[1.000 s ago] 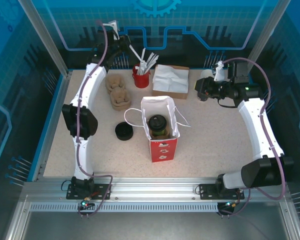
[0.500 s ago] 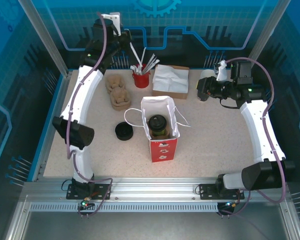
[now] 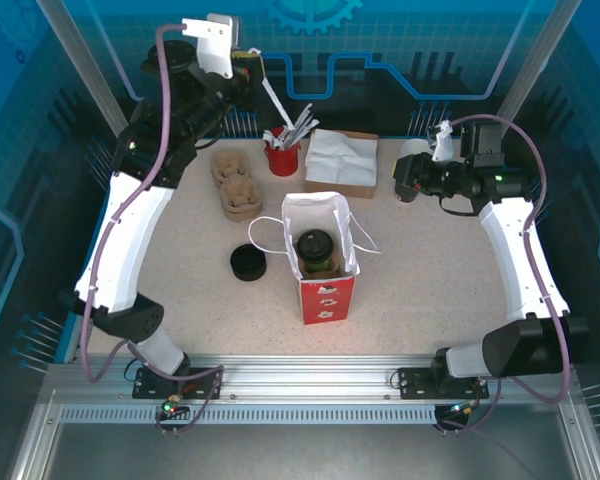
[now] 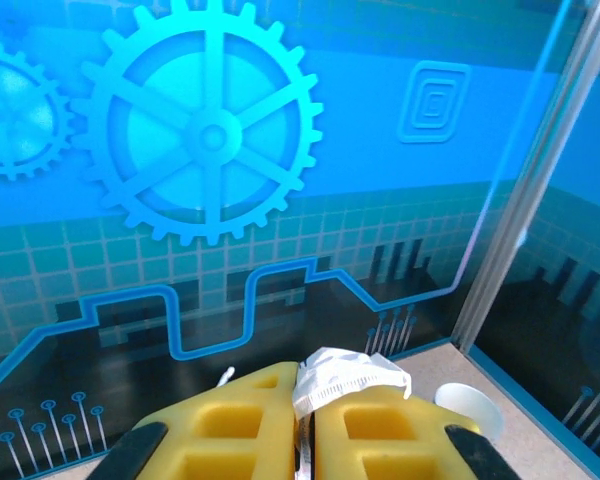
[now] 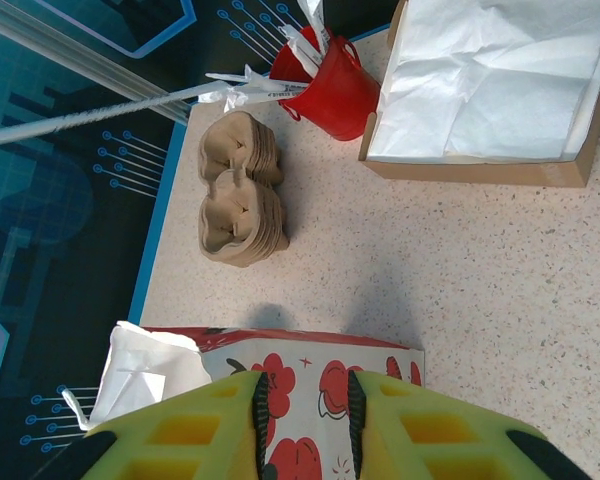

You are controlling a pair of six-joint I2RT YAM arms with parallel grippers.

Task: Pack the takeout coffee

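Raised high at the back left, the left hand (image 3: pixel 248 70) pinches a wrapped straw (image 3: pixel 272 100) whose lower end hangs near the red cup (image 3: pixel 282 158). Mid-tabletop (image 3: pixel 430 280), the takeout coffee (image 3: pixel 314 247) stands inside the open bag (image 3: pixel 327 295). The right hand (image 5: pixel 306 395) hovers empty, its fingers slightly parted. The thin paper pinch could slip, or the long straw could snag the bag's rim and tip it.

White-shelled arms (image 3: pixel 128 235) with black joints, purple-grey cables (image 3: pixel 163 60), blocky yellow jaws with black edges.
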